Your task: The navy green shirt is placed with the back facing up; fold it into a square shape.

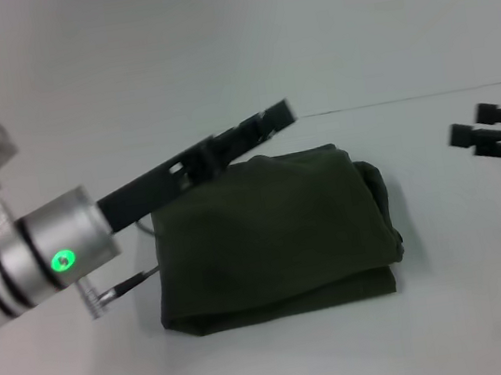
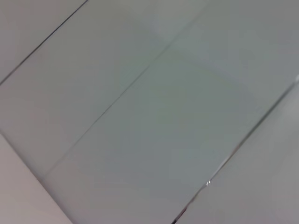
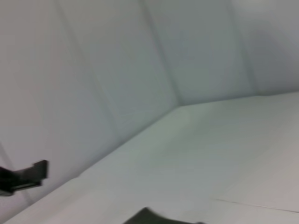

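Head view shows the shirt (image 1: 277, 235) folded into a thick, roughly square bundle on the pale worktop (image 1: 286, 361), lying just under and beyond the tip of my left claw (image 1: 273, 116). Its dark olive fabric is plain and matte, with stacked layers showing along the near edge and a soft rounded bulge on the side toward my right claw (image 1: 478, 130). My left claw hangs over the shirt's far corner, angled up and away, and grips nothing; its fingers overlap from this angle, so I cannot tell how far apart they stand. My right claw hovers well off to the shirt's other side, above bare worktop, fingers parted, holding nothing, its body cut off by the picture's edge. My left wrist view shows only pale panels with thin seams. My right wrist view catches just a dark sliver of the shirt (image 3: 149, 217) at its border and the left claw's tip (image 3: 28, 175) farther off.
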Robot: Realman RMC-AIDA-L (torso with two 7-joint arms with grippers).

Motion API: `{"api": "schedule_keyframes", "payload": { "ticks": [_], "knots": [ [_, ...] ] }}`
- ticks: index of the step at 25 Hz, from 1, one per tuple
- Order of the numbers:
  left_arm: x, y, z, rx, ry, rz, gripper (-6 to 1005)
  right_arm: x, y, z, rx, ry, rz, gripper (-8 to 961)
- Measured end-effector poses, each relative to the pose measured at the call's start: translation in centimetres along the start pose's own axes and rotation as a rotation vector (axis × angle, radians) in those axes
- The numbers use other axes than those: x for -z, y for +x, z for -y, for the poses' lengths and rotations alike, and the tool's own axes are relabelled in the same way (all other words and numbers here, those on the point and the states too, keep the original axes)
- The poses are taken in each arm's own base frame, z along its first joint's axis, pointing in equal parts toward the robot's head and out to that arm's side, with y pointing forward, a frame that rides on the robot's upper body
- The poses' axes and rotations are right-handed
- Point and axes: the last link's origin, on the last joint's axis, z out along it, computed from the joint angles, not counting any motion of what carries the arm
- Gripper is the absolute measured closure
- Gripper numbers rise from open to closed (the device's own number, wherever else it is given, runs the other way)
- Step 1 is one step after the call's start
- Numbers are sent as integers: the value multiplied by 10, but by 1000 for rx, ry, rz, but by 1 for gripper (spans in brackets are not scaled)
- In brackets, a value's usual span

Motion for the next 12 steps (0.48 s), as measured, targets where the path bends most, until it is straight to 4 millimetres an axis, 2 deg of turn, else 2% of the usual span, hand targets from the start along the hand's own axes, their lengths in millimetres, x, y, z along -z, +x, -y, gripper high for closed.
{"api": "schedule_keyframes", "payload": {
  "ticks": [1,6,12],
  "knots": [
    [7,-1,-1,-48,-2,4,148,-9,-2,-4,19,-26,-11,57],
    [38,-4,-5,-237,-17,-21,126,-60,-7,-23,133,-105,-125,58],
    [69,4,4,-260,77,-124,99,-107,-1,-35,262,-78,-254,57]
  ]
}}
